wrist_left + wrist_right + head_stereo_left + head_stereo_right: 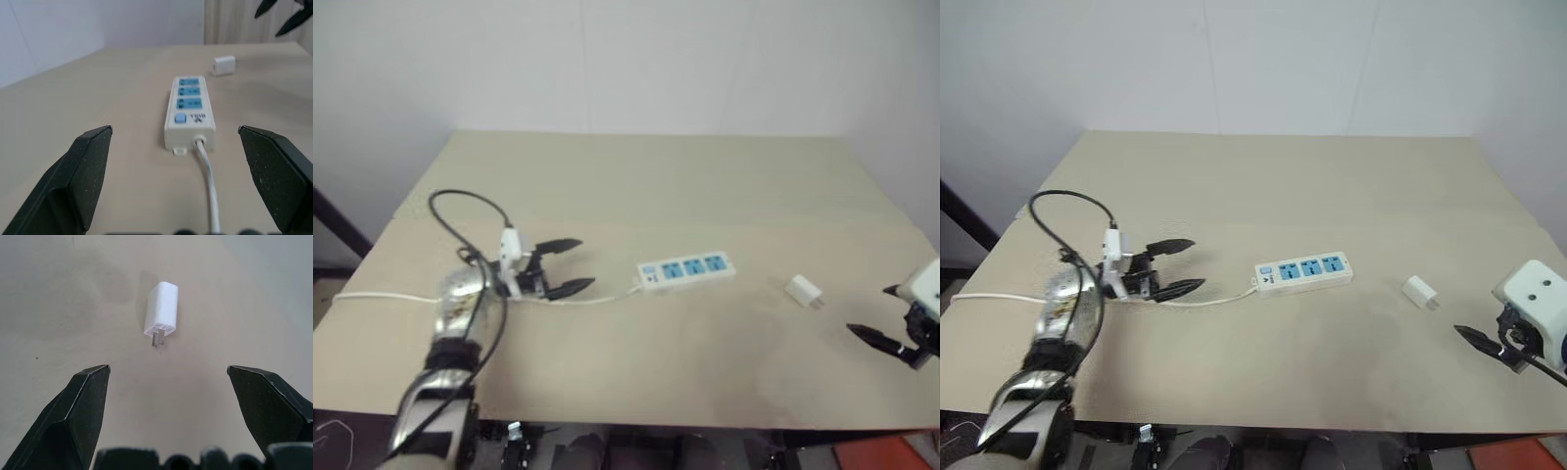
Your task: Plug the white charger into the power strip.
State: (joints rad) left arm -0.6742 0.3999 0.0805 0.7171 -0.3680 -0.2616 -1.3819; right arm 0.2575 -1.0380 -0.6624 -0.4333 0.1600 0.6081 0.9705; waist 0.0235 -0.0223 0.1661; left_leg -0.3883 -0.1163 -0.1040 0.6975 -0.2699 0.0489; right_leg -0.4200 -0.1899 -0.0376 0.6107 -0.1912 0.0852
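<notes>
Nearest us, our right gripper (1494, 345) hangs at the right edge of the table (656, 176), its fingers (83, 406) spread wide and empty. Just beyond them lies the white charger (161, 310) on its side, prongs pointing back toward the gripper, well apart from the fingers. We judge the step in hand to be our left gripper's reach to the strip's switch end to hold it, and to do the charger's pickup well we should bring the fingers down astride the white body, not the prongs (these must stay free for the socket), and close across its flat faces so it cannot twist.

On the other side, our left gripper (563, 266) hovers low over the table with its fingers (88, 166) spread as well, holding nothing, aimed along the cord (208, 166) at the switch end of the power strip (686, 270). The strip lies flat near the table's middle, between the two grippers, sockets up. We would pin that near end before plugging, since a light strip will likely slide under a push.
</notes>
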